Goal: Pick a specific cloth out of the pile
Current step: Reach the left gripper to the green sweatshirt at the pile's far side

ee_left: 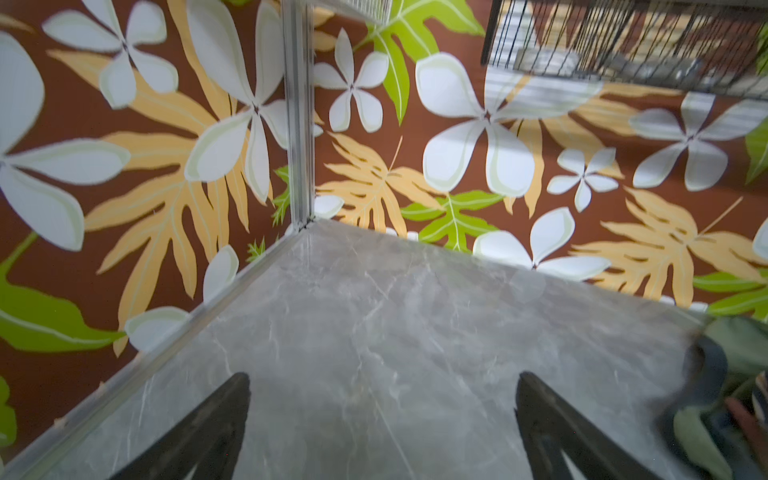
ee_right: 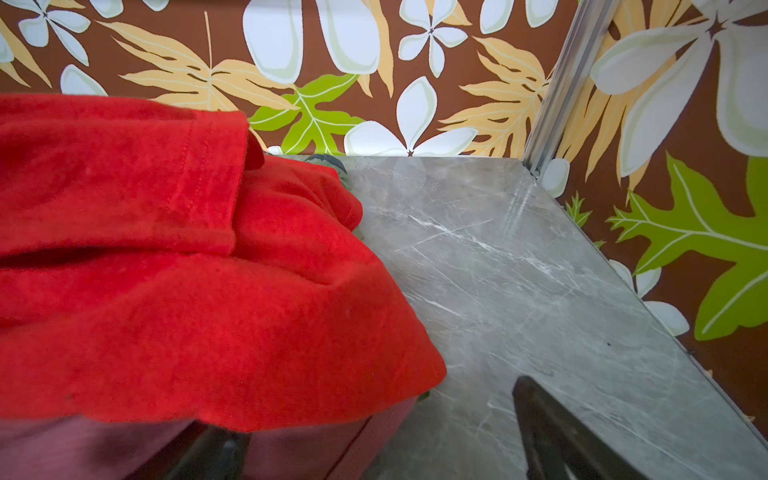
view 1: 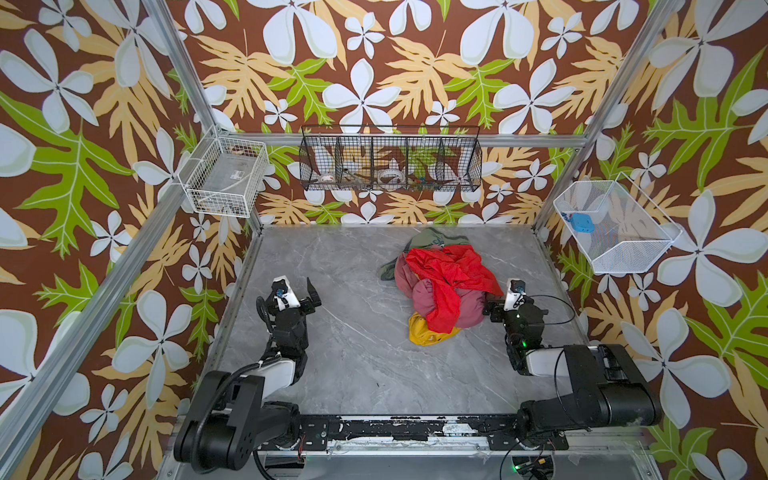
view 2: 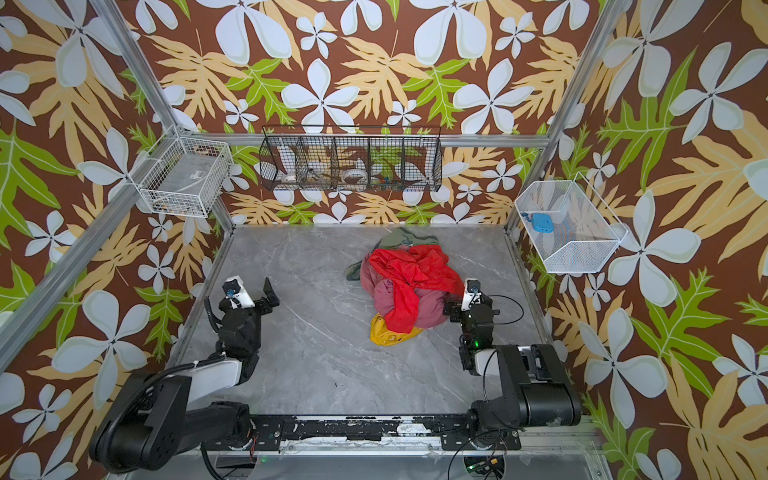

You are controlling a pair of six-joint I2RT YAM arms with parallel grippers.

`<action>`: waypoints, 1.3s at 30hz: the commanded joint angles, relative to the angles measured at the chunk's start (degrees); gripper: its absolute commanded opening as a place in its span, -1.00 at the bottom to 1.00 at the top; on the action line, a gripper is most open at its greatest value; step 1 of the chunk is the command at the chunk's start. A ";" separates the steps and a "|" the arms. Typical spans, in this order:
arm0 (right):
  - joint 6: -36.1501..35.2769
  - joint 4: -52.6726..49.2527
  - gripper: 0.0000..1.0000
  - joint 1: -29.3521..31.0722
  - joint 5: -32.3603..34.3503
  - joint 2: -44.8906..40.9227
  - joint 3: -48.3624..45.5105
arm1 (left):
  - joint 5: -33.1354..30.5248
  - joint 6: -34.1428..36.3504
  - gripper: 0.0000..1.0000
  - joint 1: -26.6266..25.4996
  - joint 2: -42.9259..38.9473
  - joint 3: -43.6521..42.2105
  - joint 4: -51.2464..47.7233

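Olive cloth (view 1: 432,240) pokes out at twelve o'clock of the pile (view 1: 446,286), likely soft, light, half-buried: pinch its loose edge; left tool (ee_left: 383,380), right tool (ee_right: 370,409) both spread.

Both top views are bright and evenly lit from above, with saturated colours and only soft, short shadows beside the pile (view 1: 440,286) and under the arms on the grey counter (view 1: 353,365). The wide lenses bow the frame posts toward the edges. The left wrist view is smeared by motion blur, and the black wire basket (ee_left: 623,41) and the cloth (ee_left: 744,345) lose detail. The right wrist view is sharper: the red cloth (ee_right: 166,270) shows its nap, and the counter carries a faint sheen.
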 commanded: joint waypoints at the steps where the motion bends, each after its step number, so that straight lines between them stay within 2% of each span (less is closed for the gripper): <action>1: 3.00 -10.85 0.90 -1.30 1.66 -5.03 4.57 | -0.87 -3.23 1.00 0.13 -3.92 3.59 -14.58; 7: 4.65 -28.69 0.90 -1.68 0.63 -13.51 11.46 | 6.83 -9.21 1.00 -0.40 -5.08 10.90 -24.85; 12: 6.60 -37.34 0.90 -1.66 -4.61 -18.28 13.48 | 5.44 -8.38 1.00 -6.55 -2.48 15.55 -28.02; 17: 10.14 -39.13 0.90 -1.68 -8.77 -23.91 10.58 | 6.98 -6.72 1.00 -12.09 3.68 19.01 -29.65; 22: 11.91 -39.85 0.91 -1.68 -9.37 -29.23 6.95 | 8.40 -2.48 1.00 -17.88 12.32 25.45 -33.19; 34: 12.35 -44.61 0.95 -1.68 -7.43 -35.53 5.44 | 25.15 -5.11 0.95 -19.03 35.43 45.49 -42.11; 39: 12.61 -45.55 0.95 -1.68 -6.88 -36.63 5.55 | 28.09 -8.71 0.87 -19.03 41.35 50.50 -45.58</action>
